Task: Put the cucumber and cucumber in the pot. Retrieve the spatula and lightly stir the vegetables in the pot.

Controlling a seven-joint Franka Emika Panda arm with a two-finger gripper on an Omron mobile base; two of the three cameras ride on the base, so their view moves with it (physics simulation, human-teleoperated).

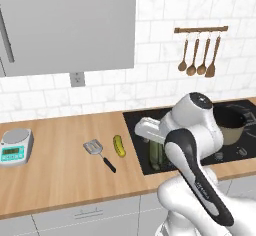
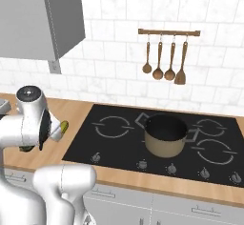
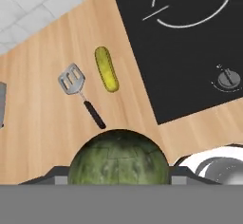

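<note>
The claw (image 3: 118, 180) is clamped on the dark green cucumber (image 3: 118, 163), whose rounded end bulges up between the two finger tips in the hand view; in the left base view the same cucumber (image 1: 156, 154) hangs upright under the hand, above the wood to the left of the black stove top (image 1: 145, 155), lifted off the wooden surface (image 1: 55, 175).

The yellow-green cucumber (image 1: 119, 145) lies flat on the surface just left of the stove edge; the hand view shows it (image 3: 106, 69) alongside the spatula (image 3: 79, 92), near it but apart. The spatula (image 1: 99, 153) rests with its slotted metal head toward the wall and its thin black handle pointing toward the front edge of the surface; the right base view catches one end of the yellow-green cucumber (image 2: 63, 125) peeking out past the arm.

The pot (image 2: 165, 136) stands on the stove top (image 2: 119, 148) between the burner rings, well to the right of the claw; its dark inside looks empty in the right base view; in the left base view the pot (image 1: 231, 125) is partly hidden behind the arm.

A small kitchen scale (image 1: 16, 146) sits at the far left of the surface; wooden spoons (image 2: 164, 59) hang from a rail on the tiled wall above the stove.
</note>
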